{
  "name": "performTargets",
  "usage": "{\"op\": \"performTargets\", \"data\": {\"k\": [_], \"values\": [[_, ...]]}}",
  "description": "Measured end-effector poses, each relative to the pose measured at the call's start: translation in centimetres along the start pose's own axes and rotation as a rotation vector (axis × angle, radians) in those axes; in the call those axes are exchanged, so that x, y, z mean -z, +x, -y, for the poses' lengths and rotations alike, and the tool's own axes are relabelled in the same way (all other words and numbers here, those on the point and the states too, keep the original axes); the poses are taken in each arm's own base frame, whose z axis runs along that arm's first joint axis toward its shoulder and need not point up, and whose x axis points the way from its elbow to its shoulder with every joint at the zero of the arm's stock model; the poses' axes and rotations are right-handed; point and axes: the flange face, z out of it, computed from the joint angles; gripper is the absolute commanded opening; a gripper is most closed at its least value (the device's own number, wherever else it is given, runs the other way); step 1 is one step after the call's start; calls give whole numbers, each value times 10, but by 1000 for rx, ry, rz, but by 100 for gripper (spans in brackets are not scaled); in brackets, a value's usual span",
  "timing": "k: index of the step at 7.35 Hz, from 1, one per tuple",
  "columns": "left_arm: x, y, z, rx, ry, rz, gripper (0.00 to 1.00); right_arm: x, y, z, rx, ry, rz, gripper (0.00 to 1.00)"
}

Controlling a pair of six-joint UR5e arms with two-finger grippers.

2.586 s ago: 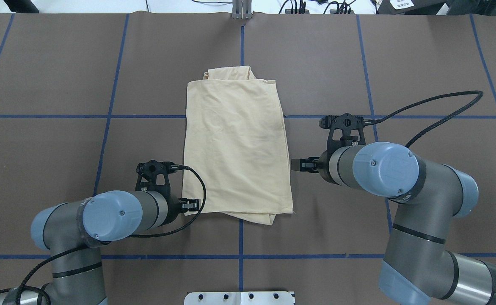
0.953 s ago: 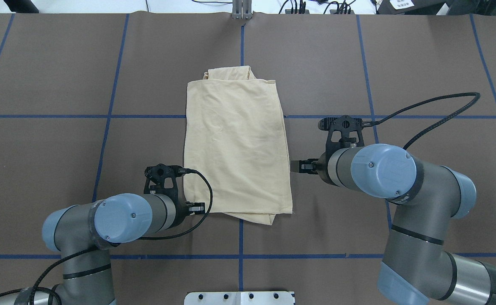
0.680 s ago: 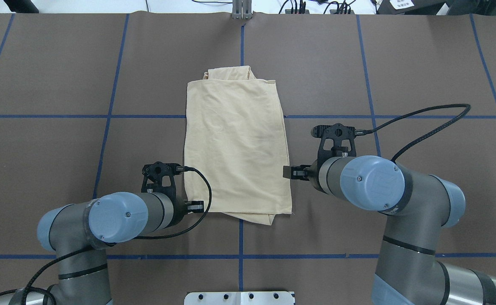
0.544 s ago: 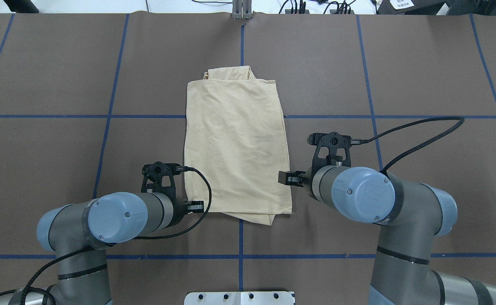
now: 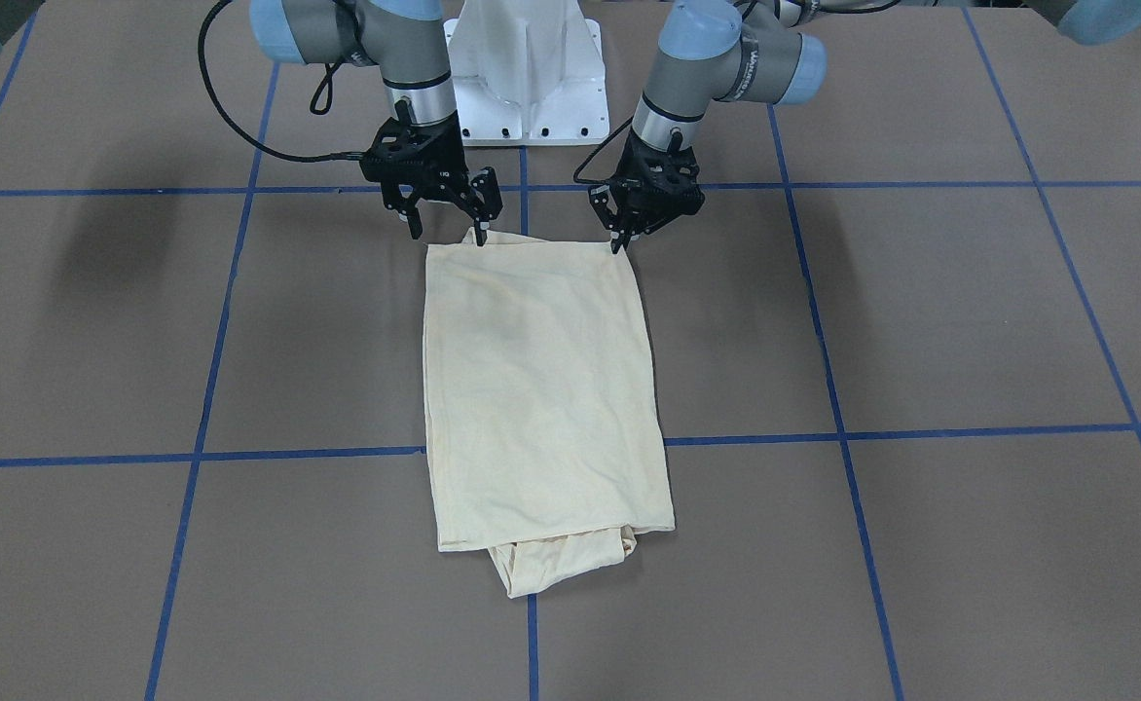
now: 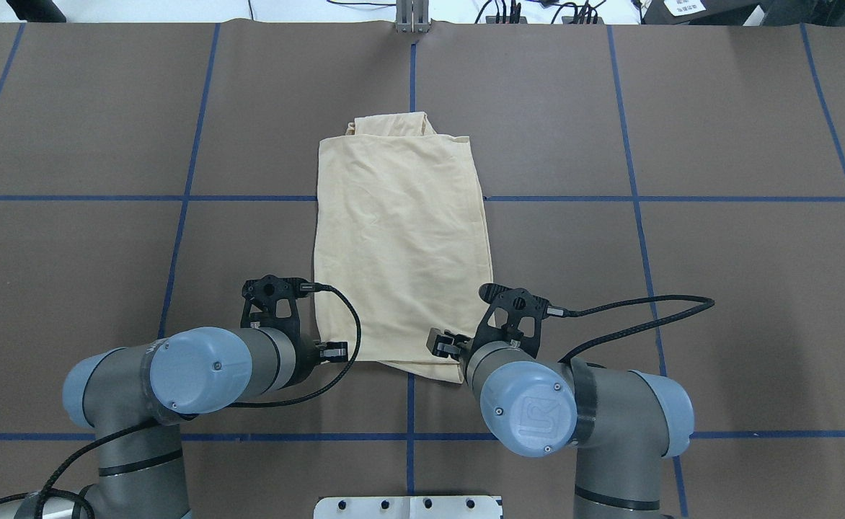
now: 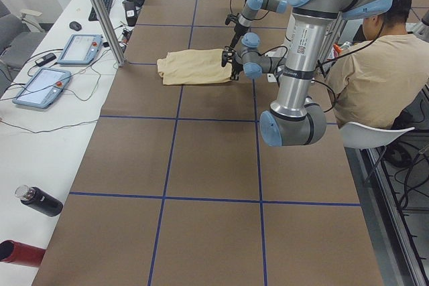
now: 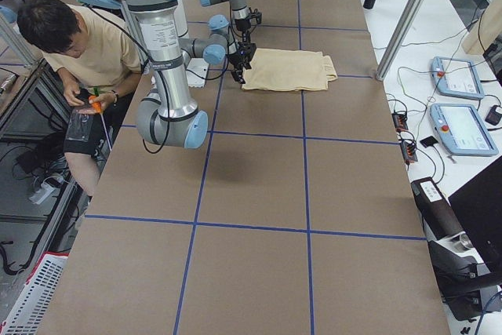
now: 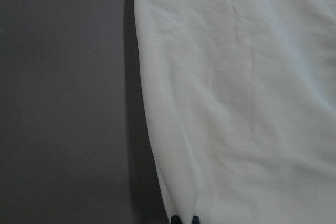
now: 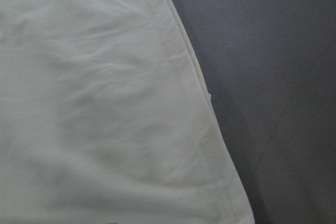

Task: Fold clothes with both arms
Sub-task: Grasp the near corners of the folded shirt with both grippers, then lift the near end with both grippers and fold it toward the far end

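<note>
The clothes are one cream shirt (image 5: 541,389) (image 6: 401,245), folded into a long rectangle on the brown table, with a sleeve end sticking out at the far side. My left gripper (image 5: 620,239) (image 6: 336,351) sits at the shirt's near left corner, its jaws close together on the cloth edge. In the left wrist view its fingertips (image 9: 181,219) pinch the shirt (image 9: 236,103). My right gripper (image 5: 447,232) (image 6: 437,344) stands open at the near right corner, its fingers still above the cloth. The right wrist view shows the shirt's hemmed edge (image 10: 94,103).
The white base pedestal (image 5: 527,68) (image 6: 408,507) stands just behind both grippers. Blue tape lines cross the table. A seated person (image 7: 375,65) (image 8: 70,45) is beside the robot. Tablets (image 7: 40,85) and a bottle (image 7: 40,200) lie on the side table.
My right arm swung from the middle of the shirt's right edge back to its near right corner. My left gripper shifted slightly right onto the near left corner, then stayed still.
</note>
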Motion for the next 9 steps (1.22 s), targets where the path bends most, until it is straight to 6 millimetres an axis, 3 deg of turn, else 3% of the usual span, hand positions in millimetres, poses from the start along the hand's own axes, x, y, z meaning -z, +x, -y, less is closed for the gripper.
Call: {"op": "performTargets", "data": {"k": [2, 5, 7, 9], "values": [[1, 1, 0, 0, 0, -3, 0, -16, -4, -13, -29, 16, -22, 63], [1, 2, 0, 0, 1, -4, 0, -23, -3, -22, -54, 15, -34, 57], [1, 2, 1, 0, 1, -5, 0, -22, -4, -27, -56, 15, -32, 14], [1, 1, 1, 0, 1, -4, 0, -21, -9, -28, -58, 14, -27, 11]]}}
